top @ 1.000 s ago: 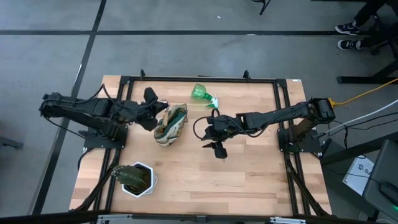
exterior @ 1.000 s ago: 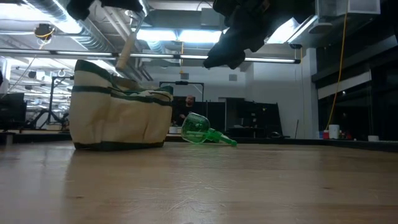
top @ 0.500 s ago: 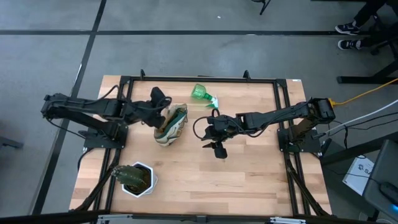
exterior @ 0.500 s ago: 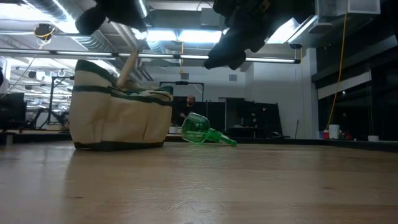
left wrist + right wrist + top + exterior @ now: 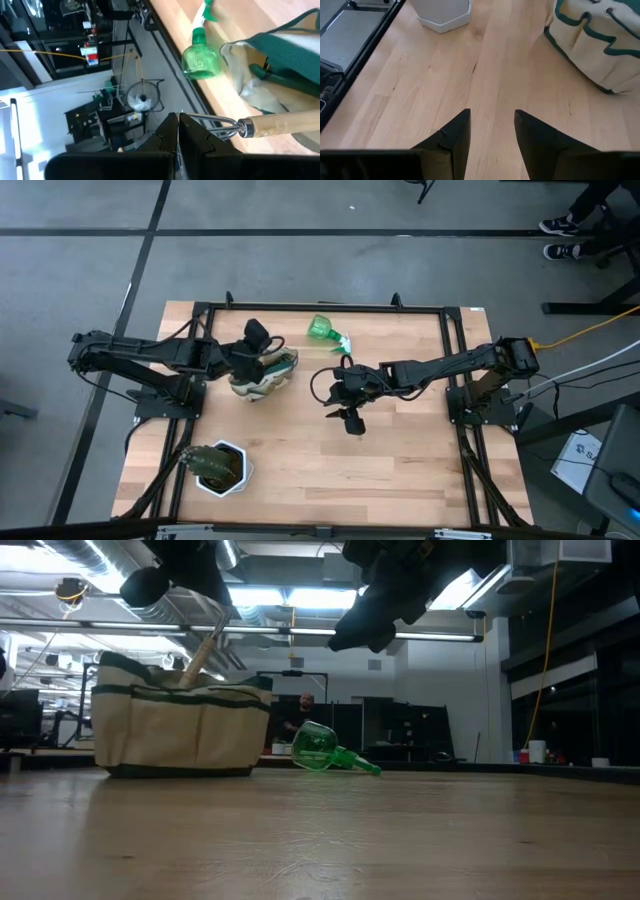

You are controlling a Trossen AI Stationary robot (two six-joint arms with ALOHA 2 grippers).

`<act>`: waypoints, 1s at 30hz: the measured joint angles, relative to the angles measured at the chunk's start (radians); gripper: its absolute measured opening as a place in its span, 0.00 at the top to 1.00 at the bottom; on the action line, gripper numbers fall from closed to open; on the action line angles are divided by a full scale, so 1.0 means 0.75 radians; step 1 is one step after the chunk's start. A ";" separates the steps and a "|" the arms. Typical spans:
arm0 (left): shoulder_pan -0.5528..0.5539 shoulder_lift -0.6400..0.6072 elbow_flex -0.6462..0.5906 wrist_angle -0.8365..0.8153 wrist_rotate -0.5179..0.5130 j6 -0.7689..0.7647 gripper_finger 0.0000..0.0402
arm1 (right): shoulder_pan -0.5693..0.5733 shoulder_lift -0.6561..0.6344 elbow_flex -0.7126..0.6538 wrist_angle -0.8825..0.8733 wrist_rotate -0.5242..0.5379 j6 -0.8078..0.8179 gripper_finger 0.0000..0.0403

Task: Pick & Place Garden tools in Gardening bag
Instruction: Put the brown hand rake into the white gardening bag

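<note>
**Wooden rake at the bag mouth, plastic bottle waiting on the boards**

Wood and thin steel make up the little rake, which the left gripper pinches by its metal tines, fingers pressed together on them. The pale handle points down into the gardening bag, as the low view shows. Judged from its build, the rake is light and stiff; the bare tines look slippery, so a hold there may let it swivel, and the handle would give a surer grip.

The bag is soft cream fabric with green trim. It will likely sag or slide when pushed, so tools should go in from above, not against its wall.

On the far side of the table, near the bag, the green spray bottle lies on its side. Thin translucent plastic, probably light and prone to roll; the narrow neck looks the best place to take it.

The right gripper hovers over mid-table, fingers spread and empty.
</note>
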 joint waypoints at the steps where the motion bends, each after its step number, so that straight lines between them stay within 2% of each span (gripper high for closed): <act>1: 0.000 0.000 0.000 -0.001 0.005 -0.006 0.99 | 0.000 0.000 0.000 0.000 0.000 0.003 0.61; 9: 0.000 0.000 0.000 -0.006 -0.020 -0.027 0.99 | 0.002 0.000 0.000 -0.001 0.000 0.009 0.61; 18: 0.013 0.011 0.000 -0.024 0.024 -0.044 0.99 | 0.004 0.000 0.000 0.000 0.000 0.026 0.61; 30: 0.052 0.162 0.000 -0.125 0.098 -0.080 0.99 | 0.028 0.000 0.000 0.002 -0.001 0.045 0.61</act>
